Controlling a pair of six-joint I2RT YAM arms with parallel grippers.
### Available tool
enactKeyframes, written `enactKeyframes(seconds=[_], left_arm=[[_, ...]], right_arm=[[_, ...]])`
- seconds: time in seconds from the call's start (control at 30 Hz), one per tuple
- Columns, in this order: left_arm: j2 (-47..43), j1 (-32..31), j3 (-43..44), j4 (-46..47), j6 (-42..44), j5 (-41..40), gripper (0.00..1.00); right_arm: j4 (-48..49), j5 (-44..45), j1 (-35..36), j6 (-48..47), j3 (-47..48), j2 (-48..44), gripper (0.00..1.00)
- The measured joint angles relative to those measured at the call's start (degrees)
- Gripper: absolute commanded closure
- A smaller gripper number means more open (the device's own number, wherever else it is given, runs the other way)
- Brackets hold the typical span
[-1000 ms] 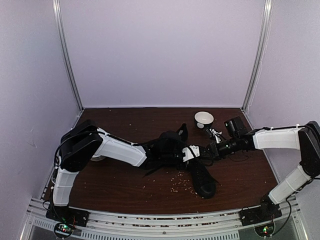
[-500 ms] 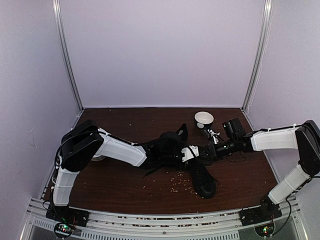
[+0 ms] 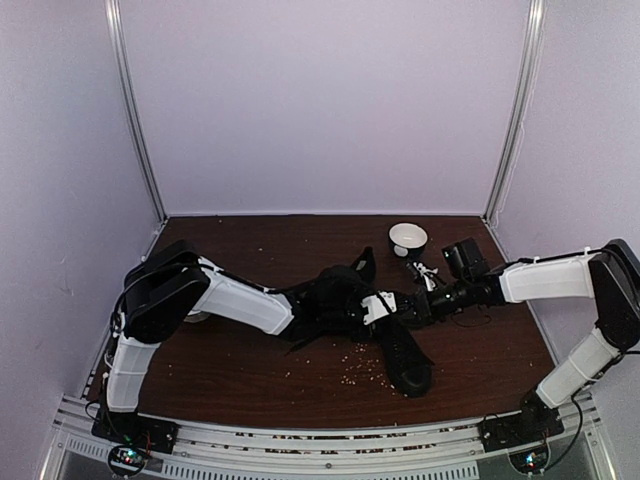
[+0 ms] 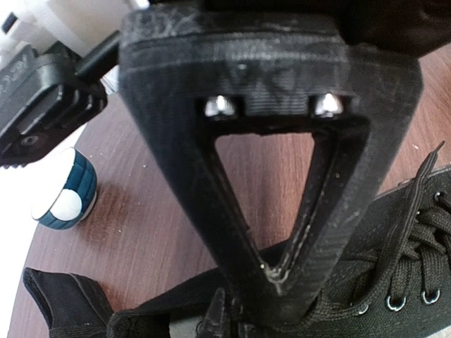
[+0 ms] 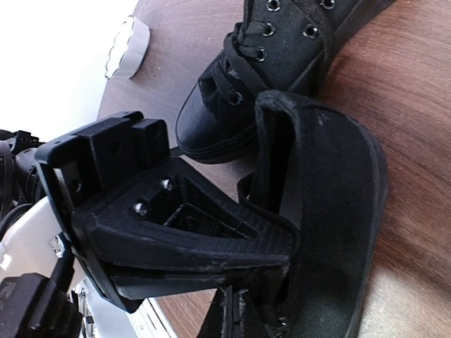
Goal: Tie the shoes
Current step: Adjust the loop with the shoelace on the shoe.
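Two black shoes lie mid-table: one under my left arm, the other pointing toward the front edge. My left gripper and right gripper meet tip to tip between them. In the left wrist view the left gripper is shut, its tip against the collar of a laced shoe. In the right wrist view the right gripper is shut against a shoe's collar, with the laced shoe beyond. A flat lace shows just under its tips; whether either gripper pinches a lace is hidden.
A white bowl stands behind the shoes; in the left wrist view its side is blue and white. A scalloped dish lies near the left arm. Small crumbs are scattered in front of the shoes. Frame posts and walls enclose the table.
My right gripper has closed and edged slightly left, toward the shoes. The left arm and both shoes have not visibly moved.
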Motion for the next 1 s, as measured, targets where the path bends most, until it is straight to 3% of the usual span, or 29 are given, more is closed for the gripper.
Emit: enactKeyframes(seconds=[0.5, 0.77, 1.0], left_arm=[[-0.2, -0.1, -1.6, 2.9, 0.7, -0.2, 0.96], [-0.2, -0.1, -1.6, 3.0, 0.7, -0.2, 0.95], [-0.2, -0.1, -1.6, 3.0, 0.7, -0.2, 0.95]], right_arm=[[-4.2, 3.4, -2.9, -2.8, 0.0, -5.0, 1.0], [-3.5, -0.3, -2.9, -3.3, 0.0, -4.1, 0.79], [-3.6, -0.6, -1.1, -4.7, 0.0, -4.3, 0.77]])
